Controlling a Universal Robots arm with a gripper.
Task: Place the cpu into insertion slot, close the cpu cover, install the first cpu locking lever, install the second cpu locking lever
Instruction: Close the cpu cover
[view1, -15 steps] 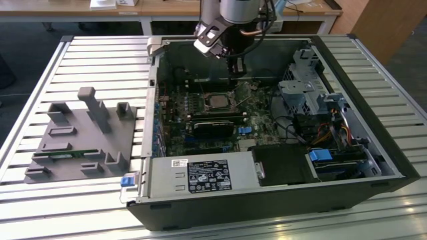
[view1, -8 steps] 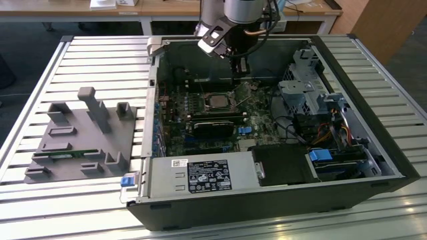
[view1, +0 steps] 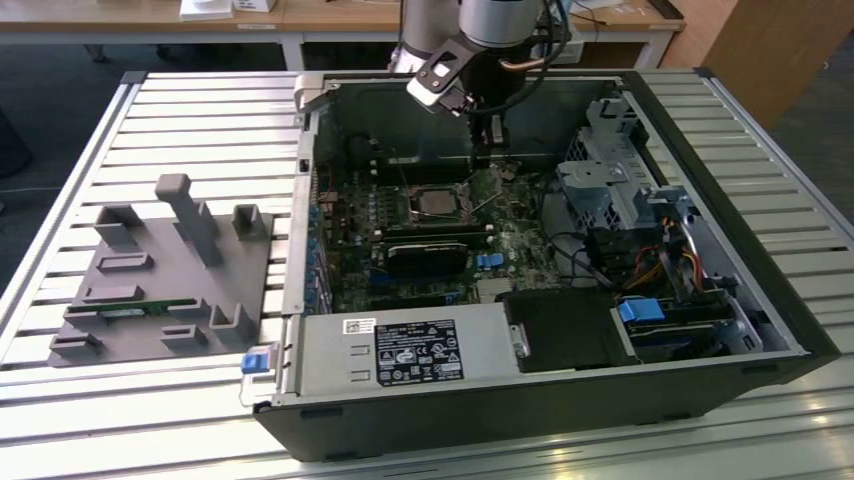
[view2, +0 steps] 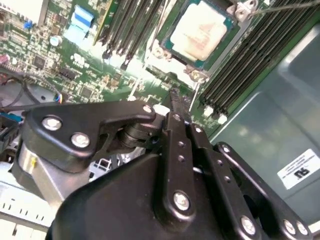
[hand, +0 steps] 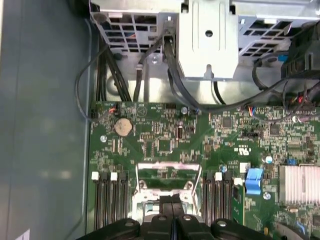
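The cpu (view2: 200, 32), with its pale silver top, lies in the insertion slot (view1: 411, 192) on the motherboard, and its top is uncovered. In the exterior view the cpu (view1: 435, 204) sits at the middle of the open computer case. The cpu cover (hand: 168, 165) is a grey metal frame raised off the slot, and green board shows through its window. My gripper (view2: 175, 97) is shut with nothing visibly between its fingers. It hangs close to the slot's edge, with its tips (hand: 170, 200) right at the cover frame. From outside, the gripper (view1: 483, 160) points down just behind the slot.
Memory slots (view2: 235, 65) flank the slot on both sides. A metal drive cage (view1: 607, 185) and cables stand at the exterior view's right, and the power supply (view1: 400, 350) is at the front. A grey parts fixture (view1: 160, 270) lies outside the case on the slatted table.
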